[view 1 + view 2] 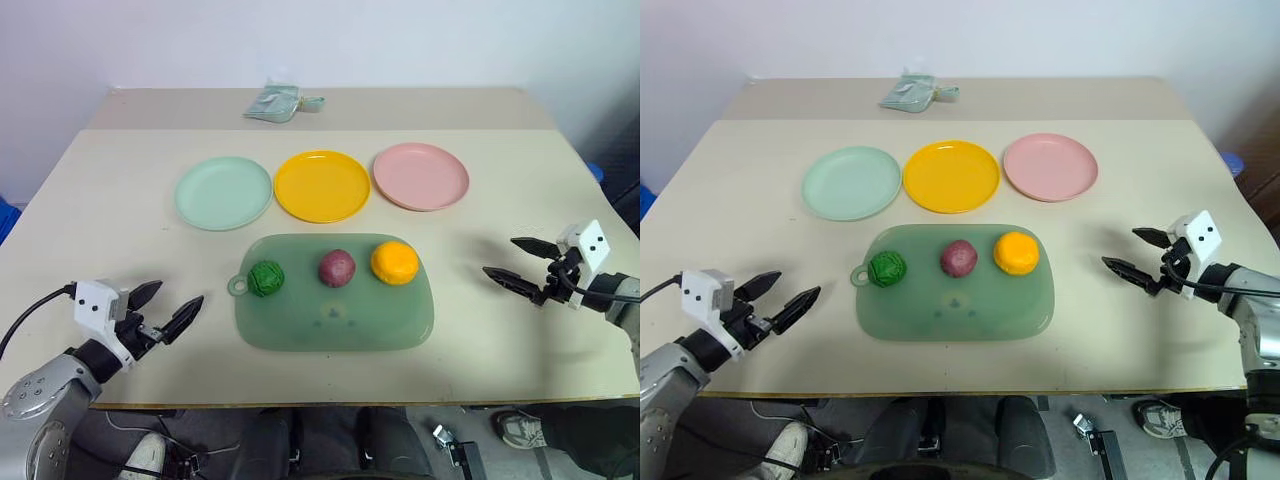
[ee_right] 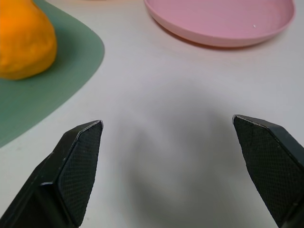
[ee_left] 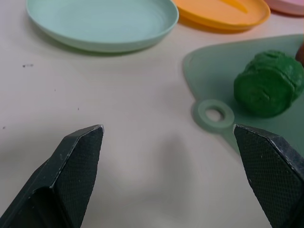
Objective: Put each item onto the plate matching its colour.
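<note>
Beige worktop [image 1: 120,200] is seen carrying a translucent green tray [image 1: 335,320] on which the dark green knobbly ball [image 1: 266,279] rests at the left end, right of and nearest the wide-open, empty left end effector [image 1: 168,307], while the right end effector [image 1: 518,262] is likewise held open.

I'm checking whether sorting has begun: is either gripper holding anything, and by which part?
Nothing is held. The left gripper and right gripper are both open over bare table.
</note>
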You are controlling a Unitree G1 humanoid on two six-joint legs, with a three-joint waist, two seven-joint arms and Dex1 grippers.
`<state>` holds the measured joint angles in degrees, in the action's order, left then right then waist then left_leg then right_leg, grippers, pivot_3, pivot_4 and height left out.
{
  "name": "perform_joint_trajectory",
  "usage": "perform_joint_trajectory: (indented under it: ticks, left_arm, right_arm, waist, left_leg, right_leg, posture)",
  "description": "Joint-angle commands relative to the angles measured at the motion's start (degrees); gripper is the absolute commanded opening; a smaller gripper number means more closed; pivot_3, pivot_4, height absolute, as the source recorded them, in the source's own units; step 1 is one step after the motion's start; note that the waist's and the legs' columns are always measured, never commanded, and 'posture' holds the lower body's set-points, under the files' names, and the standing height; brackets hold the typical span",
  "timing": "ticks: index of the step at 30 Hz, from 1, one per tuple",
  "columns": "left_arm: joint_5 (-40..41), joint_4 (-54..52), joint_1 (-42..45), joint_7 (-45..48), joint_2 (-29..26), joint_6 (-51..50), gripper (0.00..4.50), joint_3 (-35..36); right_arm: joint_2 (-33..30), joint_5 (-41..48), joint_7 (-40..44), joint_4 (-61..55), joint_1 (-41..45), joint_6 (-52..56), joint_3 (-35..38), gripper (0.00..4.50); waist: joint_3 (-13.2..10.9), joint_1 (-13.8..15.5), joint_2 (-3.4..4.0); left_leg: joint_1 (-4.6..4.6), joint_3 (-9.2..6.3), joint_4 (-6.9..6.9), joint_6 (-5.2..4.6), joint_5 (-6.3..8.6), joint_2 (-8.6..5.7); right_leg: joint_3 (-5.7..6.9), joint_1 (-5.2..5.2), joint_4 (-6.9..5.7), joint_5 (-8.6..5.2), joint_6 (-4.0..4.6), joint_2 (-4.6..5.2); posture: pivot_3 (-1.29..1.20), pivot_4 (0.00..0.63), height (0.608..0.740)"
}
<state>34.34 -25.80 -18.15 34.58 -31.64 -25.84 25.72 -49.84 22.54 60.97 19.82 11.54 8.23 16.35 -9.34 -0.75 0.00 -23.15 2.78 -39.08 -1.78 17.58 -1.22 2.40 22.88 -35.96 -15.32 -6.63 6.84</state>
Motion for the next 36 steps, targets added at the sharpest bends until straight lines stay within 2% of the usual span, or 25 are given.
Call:
perform_joint_trajectory:
  ticks: [1, 10, 15, 19, 26, 32, 36]
  left_arm:
    - [-0.2, -2.5, 0.4, -1.3, 1.1, 1.3, 4.50, -0.1]
    - [-0.9, -3.4, 0.9, -2.7, 3.0, 2.2, 4.50, -2.3]
    - [-2.1, -1.2, 5.0, -2.2, 2.7, 2.1, 4.50, -5.3]
    - [1.0, 1.0, 10.3, 2.4, 0.1, -1.4, 4.50, -8.1]
    - [-4.0, 9.7, 24.3, 13.8, -6.2, -0.2, 4.50, -19.8]
    - [-9.7, 18.6, 33.1, 20.9, -6.6, 3.3, 4.50, -28.1]
    - [-14.9, 24.8, 37.4, 22.4, -5.8, 6.3, 4.50, -32.5]
  right_arm:
    - [0.1, -0.7, 0.9, 2.1, 3.0, -2.4, 0.1, 4.47]
    - [1.8, -3.5, -1.8, 5.1, 9.3, -4.0, -2.0, 4.47]
    - [2.8, -3.2, -4.8, 1.8, 8.6, -1.5, -1.2, 4.47]
    - [1.7, -2.0, -6.2, -0.4, 4.7, 0.9, 2.1, 4.47]
    - [2.3, 4.9, -5.3, -23.6, -12.1, 9.0, 8.4, 4.47]
    - [4.0, 9.8, -6.8, -43.7, -23.7, 15.1, 9.3, 4.47]
    - [6.7, 11.0, -11.0, -52.0, -26.4, 17.1, 7.0, 4.47]
  waist:
    - [0.0, 0.0, 0.01]
    - [0.0, 0.1, 0.03]
    - [0.0, 0.2, 0.02]
    - [0.0, 0.4, 0.04]
    - [0.0, 0.9, 0.17]
    - [0.1, 1.1, 0.21]
    - [0.1, 1.5, 0.19]
  left_leg:
    - [0.00, 0.00, 0.00, 0.00, 0.00, 0.00]
    - [0.00, 0.01, -0.01, 0.01, 0.00, 0.00]
    - [-0.01, 0.00, -0.03, 0.01, -0.01, -0.02]
    - [-0.02, -0.01, -0.03, 0.01, -0.01, -0.02]
    - [-0.01, 0.00, -0.04, 0.01, -0.01, -0.03]
    - [-0.02, 0.00, -0.02, 0.01, -0.02, -0.01]
    - [-0.02, -0.01, -0.05, 0.00, -0.01, -0.02]
  right_leg:
    - [0.00, 0.00, 0.00, 0.03, -0.05, 0.00]
    - [0.00, 0.00, 0.00, 0.05, -0.09, -0.01]
    - [0.02, -0.03, 0.00, 0.06, -0.11, 0.00]
    - [0.03, -0.02, -0.01, 0.07, -0.12, -0.01]
    - [0.02, -0.02, -0.03, 0.07, -0.13, -0.03]
    - [0.01, 0.01, -0.04, 0.07, -0.14, -0.07]
    - [0.01, 0.00, -0.03, 0.08, -0.14, -0.06]
  posture:
    - [0.00, 0.150, 0.740]
    - [0.00, 0.150, 0.740]
    - [0.00, 0.150, 0.740]
    - [0.00, 0.150, 0.740]
    - [0.00, 0.150, 0.740]
    - [0.00, 0.150, 0.740]
    - [0.00, 0.150, 0.740]
